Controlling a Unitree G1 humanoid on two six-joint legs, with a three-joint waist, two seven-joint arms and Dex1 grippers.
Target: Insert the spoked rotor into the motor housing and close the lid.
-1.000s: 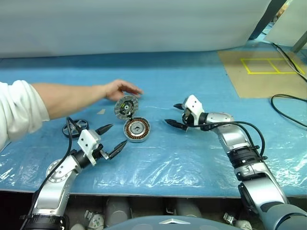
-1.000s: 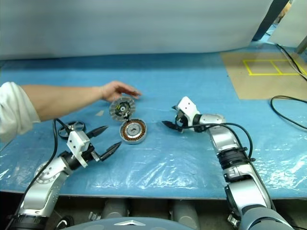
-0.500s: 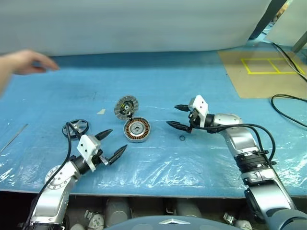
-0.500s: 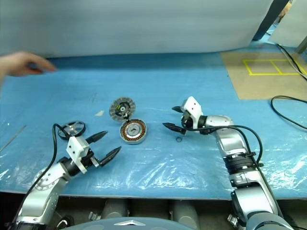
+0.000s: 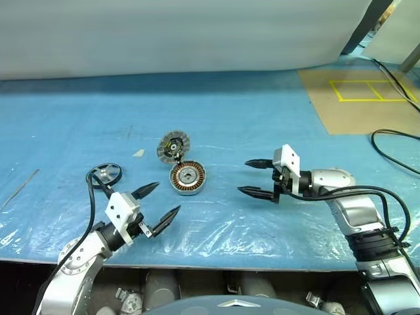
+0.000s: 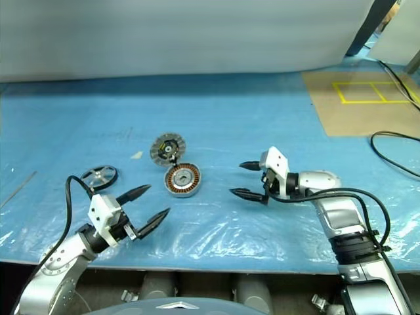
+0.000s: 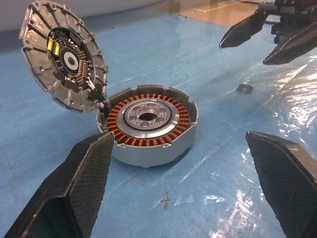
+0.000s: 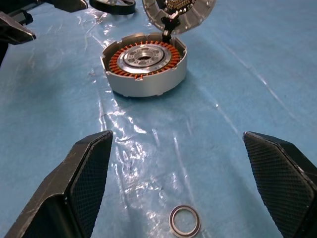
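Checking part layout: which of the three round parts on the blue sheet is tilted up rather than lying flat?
The lid: it stands propped open behind the motor housing, while the spoked rotor lies flat.

I read the motor housing (image 7: 148,124) as cast metal, its outer wall a smooth satin grey, its centre bright machined silver, ringed by glossy copper-orange wire windings. The lid (image 7: 64,54) is matt grey metal, finely ribbed on its inner face, with a dark centre carrying small yellow parts. The spoked rotor (image 5: 104,175) shows silvery metal spokes inside a dark, slightly shiny rim. A small ring (image 8: 184,221) looks like polished metal. The table (image 5: 262,125) is covered in blue foam-like sheet under clear, wrinkled, glossy plastic film. I see finely textured, matt black fingers (image 8: 277,173) and a white plastic block on the left gripper (image 5: 156,204).
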